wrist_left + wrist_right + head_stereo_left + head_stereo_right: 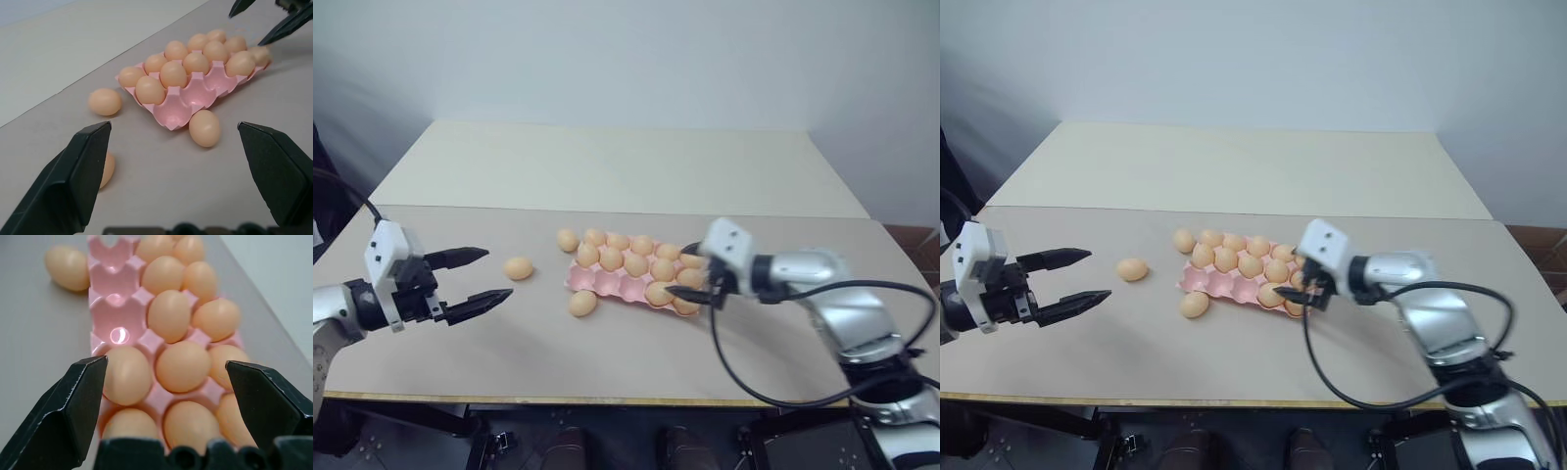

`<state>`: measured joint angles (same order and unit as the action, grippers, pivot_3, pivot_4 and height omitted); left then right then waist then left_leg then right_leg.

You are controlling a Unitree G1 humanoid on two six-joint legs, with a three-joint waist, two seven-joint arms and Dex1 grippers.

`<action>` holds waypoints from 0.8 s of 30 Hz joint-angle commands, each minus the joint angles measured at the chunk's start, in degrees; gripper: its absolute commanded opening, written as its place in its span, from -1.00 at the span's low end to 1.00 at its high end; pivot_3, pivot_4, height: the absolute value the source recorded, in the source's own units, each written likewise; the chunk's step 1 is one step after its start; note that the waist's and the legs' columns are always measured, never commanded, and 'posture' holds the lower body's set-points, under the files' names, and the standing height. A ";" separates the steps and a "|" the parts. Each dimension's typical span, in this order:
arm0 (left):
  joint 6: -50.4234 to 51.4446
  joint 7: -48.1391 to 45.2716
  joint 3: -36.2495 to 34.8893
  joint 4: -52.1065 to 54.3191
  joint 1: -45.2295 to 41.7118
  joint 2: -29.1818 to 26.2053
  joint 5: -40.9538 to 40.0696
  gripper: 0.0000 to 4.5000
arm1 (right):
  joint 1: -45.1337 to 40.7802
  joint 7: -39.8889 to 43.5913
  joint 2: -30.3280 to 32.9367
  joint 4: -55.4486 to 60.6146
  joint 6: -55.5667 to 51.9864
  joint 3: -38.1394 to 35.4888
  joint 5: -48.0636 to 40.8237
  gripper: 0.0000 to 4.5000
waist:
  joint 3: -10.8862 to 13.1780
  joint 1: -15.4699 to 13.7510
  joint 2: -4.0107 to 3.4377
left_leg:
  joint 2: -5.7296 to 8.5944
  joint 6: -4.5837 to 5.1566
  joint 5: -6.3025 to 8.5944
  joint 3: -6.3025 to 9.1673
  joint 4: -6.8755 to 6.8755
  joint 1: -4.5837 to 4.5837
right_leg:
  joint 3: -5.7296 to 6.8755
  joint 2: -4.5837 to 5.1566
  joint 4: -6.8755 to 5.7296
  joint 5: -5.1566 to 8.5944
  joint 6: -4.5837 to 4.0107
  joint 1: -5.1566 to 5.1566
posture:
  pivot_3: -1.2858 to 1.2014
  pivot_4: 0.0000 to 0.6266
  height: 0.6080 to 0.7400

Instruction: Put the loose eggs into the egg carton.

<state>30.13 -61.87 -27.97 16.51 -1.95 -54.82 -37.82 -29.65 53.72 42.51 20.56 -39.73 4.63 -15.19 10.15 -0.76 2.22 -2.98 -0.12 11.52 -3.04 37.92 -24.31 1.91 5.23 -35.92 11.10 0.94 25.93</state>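
Eggs filled most of the pink egg carton [625, 284] in the middle of the tabletop [607, 166] as I watched. Its two far rows were full, and the near row held two eggs at its right end, with three cups bare beside them. Three loose eggs lay outside it: one egg [518, 267] well to the left of the carton, a second egg [582, 303] just beside the carton's near edge, and a third egg [568, 239] touching or nearly touching its far left corner.

My right gripper [693, 271] hung low over the carton's right end, its black fingers [73, 406] spread wide with nothing between them; the two near-row eggs sat right below. My left gripper [475, 278] hovered over the tabletop at the left, short of the leftmost egg, fingers wide apart too and holding nothing, pointing toward the carton.
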 commanded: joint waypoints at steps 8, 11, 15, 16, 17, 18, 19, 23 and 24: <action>-2.09 -2.52 -1.54 -2.07 0.07 -1.97 1.24 1.00 | 17.47 17.78 12.28 -0.09 10.45 -28.00 -14.00 0.99 | 0.00 0.18 0.01 | -0.03 0.01 0.00 -0.02 0.00 0.14 | -0.05 -0.03 -0.06 0.10 -0.18 -0.06 | 0.03 -0.52 1.00; -2.12 -2.99 -0.66 -2.54 -0.09 -2.01 1.63 1.00 | 20.86 19.89 13.47 -1.00 12.12 -30.76 -15.30 0.99 | 0.00 0.22 0.01 | -0.03 0.01 0.00 -0.07 0.00 0.30 | -0.13 -0.04 -0.11 0.18 -0.32 -0.18 | 0.03 -0.52 1.00; -2.36 -2.88 1.37 -2.84 -1.45 -1.70 2.25 1.00 | 21.61 18.50 13.50 -0.32 12.48 -29.90 -15.32 0.99 | 0.00 0.36 0.00 | -0.06 -0.01 0.01 -0.11 0.00 0.67 | -0.16 -0.04 -0.09 0.19 -0.34 -0.53 | 0.03 -0.52 1.00; -2.55 -2.72 2.13 -2.81 -1.84 -1.55 2.56 1.00 | 21.53 18.20 13.49 -0.26 12.55 -29.66 -15.38 0.99 | 0.00 0.29 0.00 | -0.06 -0.01 0.01 -0.11 0.00 0.70 | -0.15 -0.03 -0.08 0.19 -0.34 -0.56 | 0.03 -0.52 1.00; -2.58 -2.45 2.91 -2.58 -2.19 -1.31 2.72 1.00 | 21.44 17.94 13.50 -0.23 12.57 -29.49 -15.48 0.99 | 0.00 0.20 0.00 | -0.06 -0.01 0.02 -0.11 0.00 0.71 | -0.15 -0.03 -0.06 0.19 -0.34 -0.58 | 0.03 -0.52 1.00; -2.44 -1.90 3.92 -2.01 -2.55 -0.87 2.79 1.00 | 21.38 17.76 13.53 -0.23 12.64 -29.35 -15.54 0.99 | 0.00 0.12 0.00 | -0.05 -0.02 0.02 -0.11 0.00 0.70 | -0.15 -0.03 -0.05 0.20 -0.34 -0.59 | 0.03 -0.52 1.00; -1.86 -0.78 5.58 -0.84 -2.94 -0.33 3.15 1.00 | 21.30 17.57 13.55 -0.26 12.83 -29.19 -15.47 0.99 | 0.00 0.10 0.00 | -0.05 -0.02 0.02 -0.11 0.00 0.68 | -0.15 -0.02 -0.02 0.20 -0.34 -0.59 | 0.03 -0.52 1.00; 0.50 3.95 11.20 3.41 -3.76 2.03 4.68 1.00 | 21.16 16.92 13.47 0.01 13.03 -28.92 -15.63 0.99 | 0.00 0.07 0.01 | -0.02 -0.01 0.02 -0.11 0.00 0.61 | -0.16 0.01 0.04 0.19 -0.32 -0.60 | 0.03 -0.52 1.00; 1.34 5.44 12.98 4.74 -3.79 2.67 5.40 1.00 | 21.12 16.75 13.44 0.10 13.05 -28.91 -15.72 0.99 | 0.00 0.06 0.01 | -0.01 -0.01 0.02 -0.11 0.00 0.60 | -0.17 0.01 0.05 0.19 -0.32 -0.60 | 0.03 -0.52 1.00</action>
<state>29.26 -60.67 -19.19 16.14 -4.68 -53.63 -33.81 -7.84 70.97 55.07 19.17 -27.96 -23.39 -29.52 10.15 -0.69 2.23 -2.98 -0.13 11.53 -3.15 37.92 -23.72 1.74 5.23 -35.85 11.29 0.62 25.32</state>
